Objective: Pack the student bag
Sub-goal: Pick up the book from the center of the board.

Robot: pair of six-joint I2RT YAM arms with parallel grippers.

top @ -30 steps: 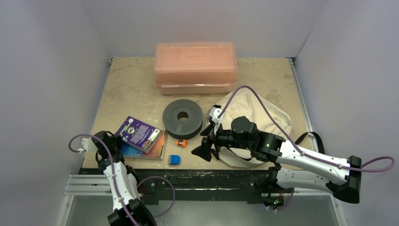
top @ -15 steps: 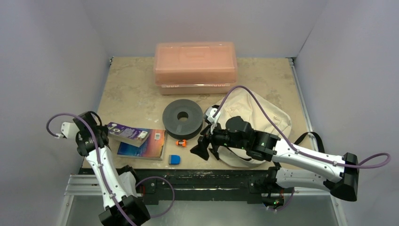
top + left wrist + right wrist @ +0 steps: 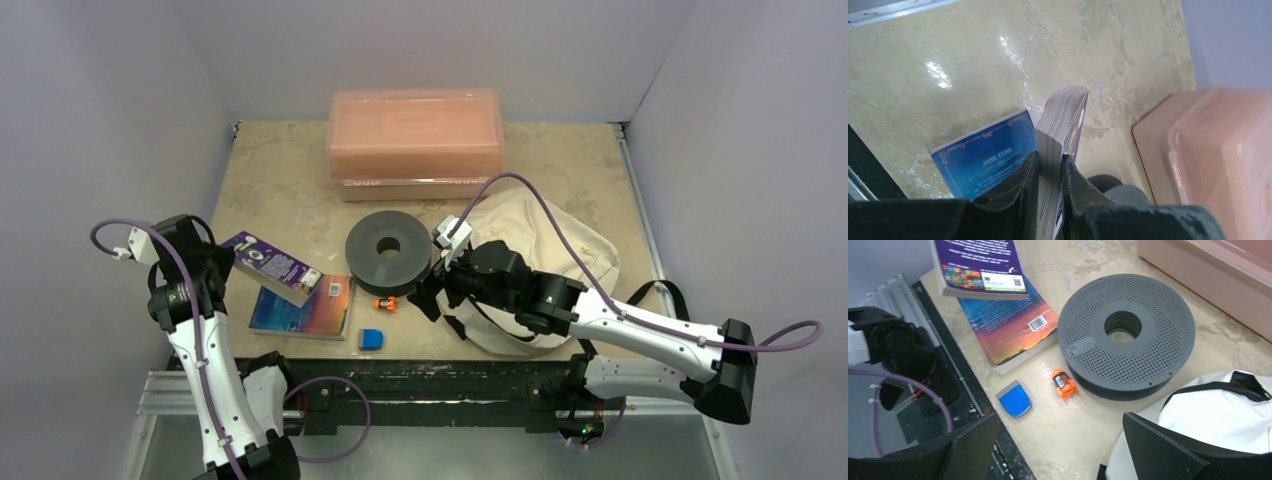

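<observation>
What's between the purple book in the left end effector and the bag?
The grey spool sits on the direct line from the purple book to the student bag, and the open right end effector hovers at the bag's left edge.

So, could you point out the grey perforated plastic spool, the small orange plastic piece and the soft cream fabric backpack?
grey spool (image 3: 1153, 340): right wrist view, perforated top face.
orange piece (image 3: 1064, 383): right wrist view, its middle.
cream backpack (image 3: 1218, 420): right wrist view, bare fabric.

I see my right hand (image 3: 1060, 422) spread wide over the beige counter (image 3: 1083, 260), a small orange plastic piece (image 3: 1064, 383) just beside the perforated grey plastic disc (image 3: 1126, 335), a cream fabric backpack (image 3: 1218, 422), and a purple paperback book (image 3: 980, 267).
</observation>
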